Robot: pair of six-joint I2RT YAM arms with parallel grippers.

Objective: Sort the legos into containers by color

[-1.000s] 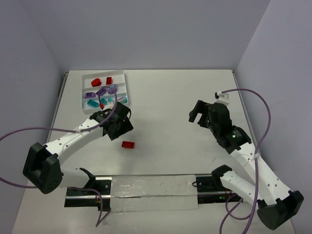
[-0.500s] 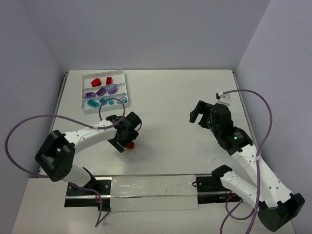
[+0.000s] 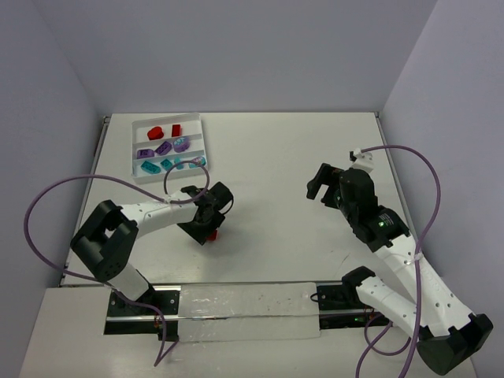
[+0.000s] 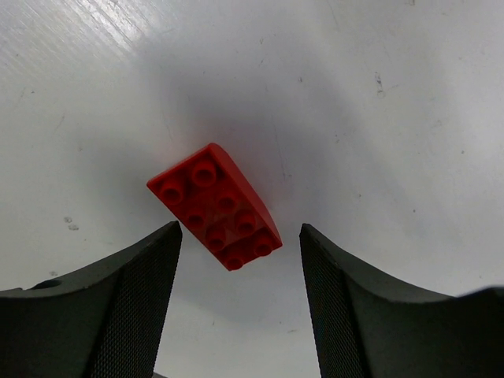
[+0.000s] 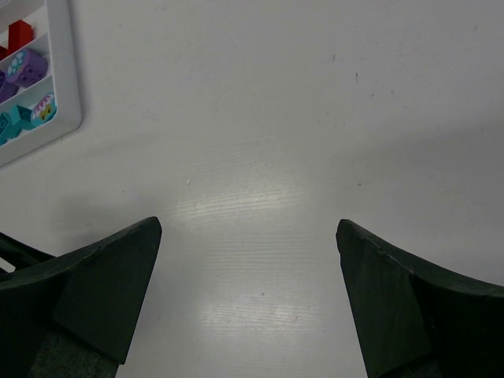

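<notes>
Most bricks [image 3: 163, 147] lay sorted by color in the tray [image 3: 165, 119], and only one red brick [image 4: 214, 206] was left on the tabletop [image 3: 276, 157]. The left claw [image 4: 239, 236] straddled it, jaws apart and not touching, while the right claw [image 5: 249, 228] hung wide and empty.

The studded brick [image 4: 214, 206] was red, the desk [image 3: 276, 157] white, the fingers [image 4: 130, 307] black with cross-hatched pads, the tray [image 3: 194, 132] white, its bricks [image 3: 164, 147] red, purple and teal.

The top view looks down from behind the arms over the whole tabletop [image 3: 276, 157]. The left wrist view sits close above it. The right wrist view, farther off, shares the tray [image 5: 63, 63] at 10 o'clock.
</notes>
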